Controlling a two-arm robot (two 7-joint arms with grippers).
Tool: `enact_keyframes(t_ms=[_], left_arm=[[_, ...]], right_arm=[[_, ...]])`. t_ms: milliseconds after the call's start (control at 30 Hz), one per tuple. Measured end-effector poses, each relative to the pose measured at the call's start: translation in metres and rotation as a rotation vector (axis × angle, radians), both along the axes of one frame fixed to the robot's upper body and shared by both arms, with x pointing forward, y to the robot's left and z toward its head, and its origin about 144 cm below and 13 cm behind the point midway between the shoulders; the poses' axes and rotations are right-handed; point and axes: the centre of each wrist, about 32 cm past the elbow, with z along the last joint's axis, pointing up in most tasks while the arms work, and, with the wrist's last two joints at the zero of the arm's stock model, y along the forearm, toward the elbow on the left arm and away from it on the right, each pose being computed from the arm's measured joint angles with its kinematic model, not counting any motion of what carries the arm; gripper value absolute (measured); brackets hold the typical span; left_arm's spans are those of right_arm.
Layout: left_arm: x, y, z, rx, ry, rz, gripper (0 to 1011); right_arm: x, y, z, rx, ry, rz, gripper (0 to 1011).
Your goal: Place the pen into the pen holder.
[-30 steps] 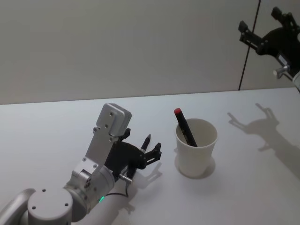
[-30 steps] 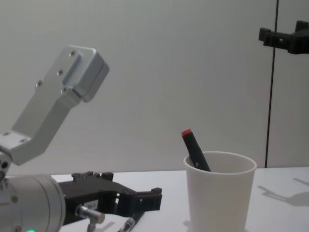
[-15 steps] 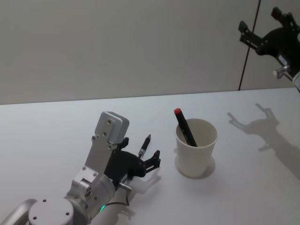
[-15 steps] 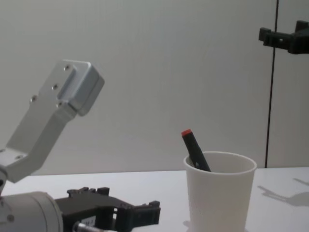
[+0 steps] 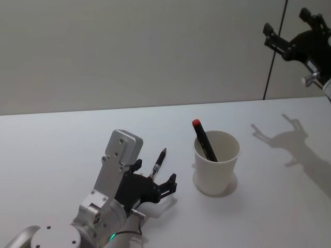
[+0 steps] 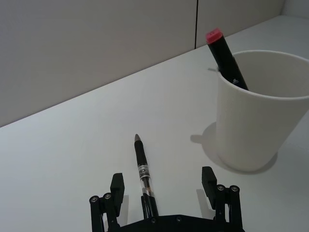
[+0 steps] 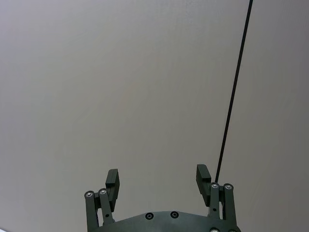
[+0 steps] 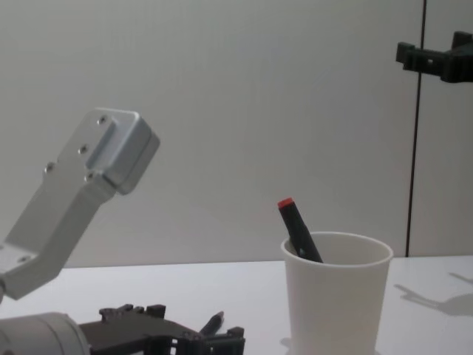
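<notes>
Status: you're looking at a task that is not done yet. The pen [image 5: 159, 161] is lying flat on the white table [image 5: 62, 139], on the robot's left of the pen holder [image 5: 216, 164], near it but not touching. A red-capped marker [image 5: 204, 139] is already leaning inside the paper cup against its rim. That's a different item, so don't count it.

My read of what's remaining: close on the pen, lift, carry it over the rim, release. None of that is showing as done.

Left gripper [image 6: 163, 178] is sitting low over the table with its fingers [image 6: 117, 182] spread wide and holding nothing. In the left wrist view the pen is running lengthwise between the two fingers, roughly down the middle, with clear gaps on both sides and no contact. Its tip is pointing away from the palm towards the back wall, and its rear end is disappearing under the gripper body. Alignment is looking usable for a straight pinch. Since the barrel is lying flat on the table, I'd expect the fingers to need to be right down at the surface before closing.

Right gripper [image 5: 292, 33] is parking high on the robot's right, well away from the cup, fingers spread and empty.
</notes>
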Motion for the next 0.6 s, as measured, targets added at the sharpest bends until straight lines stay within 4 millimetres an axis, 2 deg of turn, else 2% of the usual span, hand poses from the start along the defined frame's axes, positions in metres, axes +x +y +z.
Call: enact_keyframes(t_ms=[600], left_arm=[[-0.0078,-0.0023,-0.0041,-0.004,0.006,0.015,1001]], right_arm=[[0.0000,0.0000,0.0000,0.000,0.000,0.000,1001]])
